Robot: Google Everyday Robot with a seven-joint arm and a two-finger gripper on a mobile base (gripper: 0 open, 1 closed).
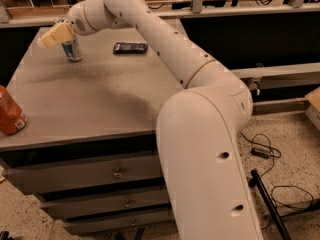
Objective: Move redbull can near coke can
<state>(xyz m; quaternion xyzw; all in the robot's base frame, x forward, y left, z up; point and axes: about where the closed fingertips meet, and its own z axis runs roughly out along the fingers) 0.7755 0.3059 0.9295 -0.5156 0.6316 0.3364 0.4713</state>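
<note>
Arm (165,49): rises at near right, elbow bent, forearm reaching across to the far left corner.
Desk (100,99): grey top, drawers in front.
Coke can (10,111): upright, near left corner.
Redbull can (73,49): upright, far left corner, well apart from Coke can.
Pincer (56,35): at Redbull can's top; apart or together, cannot tell.

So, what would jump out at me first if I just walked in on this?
The huge white arm fills the right foreground and stretches to the far left corner of the grey table, where its gripper sits at the top of the slim redbull can. The orange-red coke can stands alone at the near left edge.
</note>
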